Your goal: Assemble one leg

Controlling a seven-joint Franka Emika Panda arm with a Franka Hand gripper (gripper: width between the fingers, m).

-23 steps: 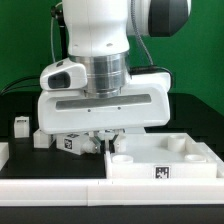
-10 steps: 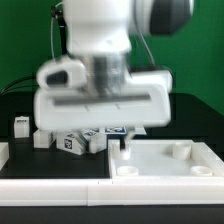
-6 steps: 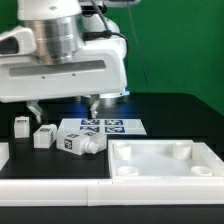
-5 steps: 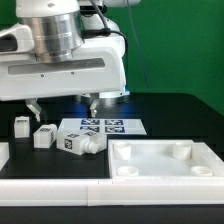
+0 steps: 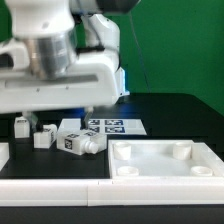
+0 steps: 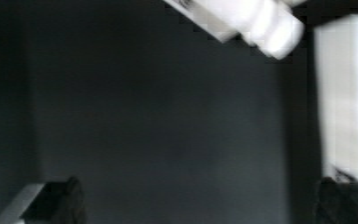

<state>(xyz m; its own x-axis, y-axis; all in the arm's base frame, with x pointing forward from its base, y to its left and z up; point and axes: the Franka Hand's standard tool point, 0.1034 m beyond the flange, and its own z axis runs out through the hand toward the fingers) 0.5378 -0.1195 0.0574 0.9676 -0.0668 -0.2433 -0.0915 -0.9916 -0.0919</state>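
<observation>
the arm has shifted toward the exterior view's left. its gripper (image 6: pixel 197 198) is spread wide, empty. the leg (image 5: pixel 78 142) lies beside the marker board (image 5: pixel 108 126); likely the reach step: lower, centre, close.

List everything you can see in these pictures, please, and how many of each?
legs: four that I can make out, white with black-and-white tags, on the table toward the exterior view's left
flat piece: one, white with round sockets, exterior view's right
marker board: one, white with black tags, behind the legs
bar: one, white, along the front
table: one, black
backdrop: one, green, behind
arm: one, white, above the legs
claw: one, open, empty
</observation>
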